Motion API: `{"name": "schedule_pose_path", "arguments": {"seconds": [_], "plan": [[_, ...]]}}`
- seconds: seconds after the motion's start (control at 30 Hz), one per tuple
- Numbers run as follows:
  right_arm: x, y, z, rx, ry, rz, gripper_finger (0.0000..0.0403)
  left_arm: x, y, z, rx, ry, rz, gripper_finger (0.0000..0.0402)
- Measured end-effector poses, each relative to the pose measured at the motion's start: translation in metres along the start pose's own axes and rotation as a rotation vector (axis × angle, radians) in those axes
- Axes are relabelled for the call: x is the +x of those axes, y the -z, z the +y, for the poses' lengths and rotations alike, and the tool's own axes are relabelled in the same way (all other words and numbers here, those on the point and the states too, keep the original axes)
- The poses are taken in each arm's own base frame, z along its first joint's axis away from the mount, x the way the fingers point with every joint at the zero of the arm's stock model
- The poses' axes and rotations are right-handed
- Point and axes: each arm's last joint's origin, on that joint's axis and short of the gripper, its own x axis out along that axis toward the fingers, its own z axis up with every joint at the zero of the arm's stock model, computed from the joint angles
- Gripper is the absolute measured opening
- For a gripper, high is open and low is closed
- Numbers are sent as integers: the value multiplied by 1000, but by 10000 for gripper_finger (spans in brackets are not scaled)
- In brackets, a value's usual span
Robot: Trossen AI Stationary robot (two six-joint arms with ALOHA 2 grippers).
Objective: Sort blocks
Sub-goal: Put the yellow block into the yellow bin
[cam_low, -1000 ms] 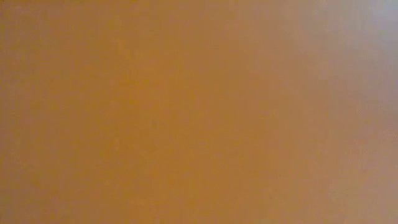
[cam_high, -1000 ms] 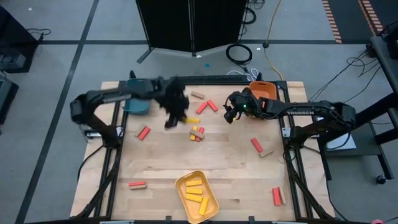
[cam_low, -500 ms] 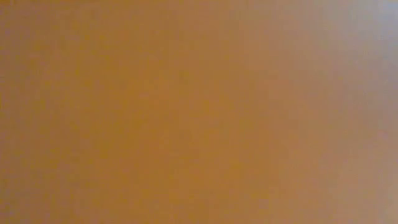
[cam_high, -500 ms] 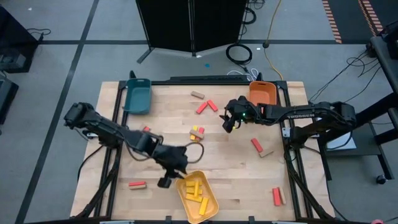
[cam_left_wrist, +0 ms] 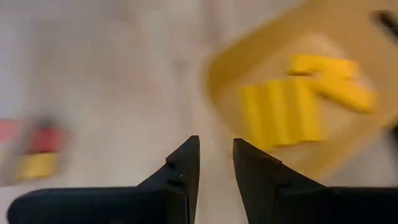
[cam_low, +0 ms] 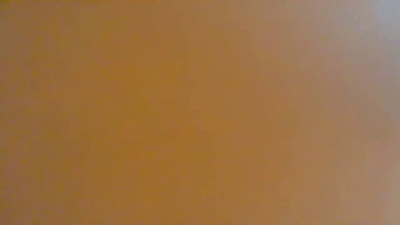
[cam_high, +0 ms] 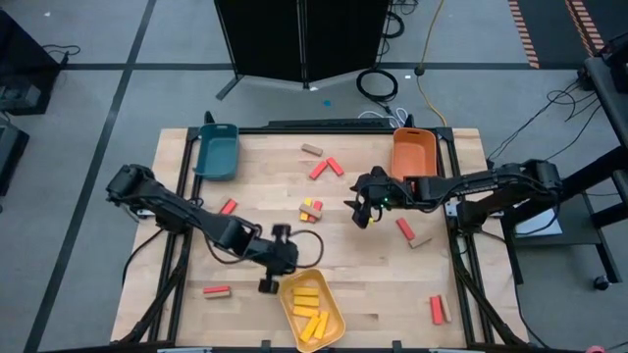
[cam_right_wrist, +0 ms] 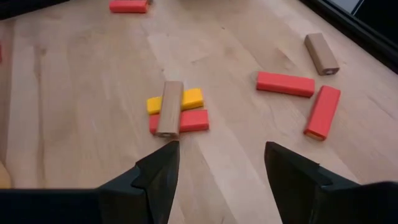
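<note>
A: What could go wrong from here?

B: We judge the main risk at the small pile [cam_right_wrist: 177, 109] in mid-counter: a tan bar lies across a yellow and a red one, so a grasp at any one of them may nudge or drag the others. The low view is blocked and gives us no help.

A: Where do the blocks lie relative to each tool?

B: The right tool [cam_high: 362, 211], fingers spread wide and holding nothing, hangs just beside that pile, on the side toward the orange tray [cam_high: 413, 152]; two red blocks [cam_right_wrist: 285, 84] and a tan one lie farther out. The left tool [cam_high: 267, 284], its fingers narrowly parted and empty, sits at the edge of the yellow tray [cam_high: 332, 312], where several yellow blocks [cam_high: 306, 299] already lie. Other red and tan blocks are scattered over the counter [cam_high: 363, 265], well apart from both tools; the teal tray [cam_high: 217, 155] stands at the far left corner
</note>
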Motion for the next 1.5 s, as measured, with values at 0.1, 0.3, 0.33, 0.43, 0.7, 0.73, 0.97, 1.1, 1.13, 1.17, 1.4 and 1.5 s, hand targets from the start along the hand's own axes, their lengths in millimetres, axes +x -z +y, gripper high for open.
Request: {"name": "schedule_pose_path", "arguments": {"seconds": [0.1, 0.3, 0.33, 0.43, 0.7, 0.73, 0.97, 1.1, 1.13, 1.17, 1.4, 1.5], "plan": [[0, 0, 0, -1, -1, 0, 201, -10, 1, 21, 8, -147, -6, 92], [6, -1, 2, 6, -8, -22, 201, 6, 35, 87, -63, -110, 21, 92], [9, -1, 3, -4, -10, -26, 201, 10, 45, 98, -79, -94, 17, 92], [19, 0, 6, -38, -15, -42, 201, 10, 70, 128, -142, -110, -29, 92], [53, 4, 3, -116, -90, -63, 201, -2, 95, 154, -60, -147, -317, 92], [55, 2, 2, -96, -88, -89, 201, -2, 95, 156, -41, -157, -319, 92], [74, -7, 3, -34, -111, -237, 201, -2, 101, 171, 26, -200, -309, 93], [97, -3, 5, -26, -63, -218, 201, -6, 110, 184, 8, -156, -335, 93], [103, -2, 5, -26, -31, -209, 201, -7, 114, 187, 2, -129, -355, 93], [109, -2, 6, -25, -4, -206, 201, -7, 117, 190, -11, -103, -382, 93], [130, -12, 17, -26, 41, -142, 201, -12, 128, 204, -53, -92, -472, 138], [138, -16, 25, -39, 52, -78, 201, -13, 125, 204, -32, -106, -508, 171]]}}
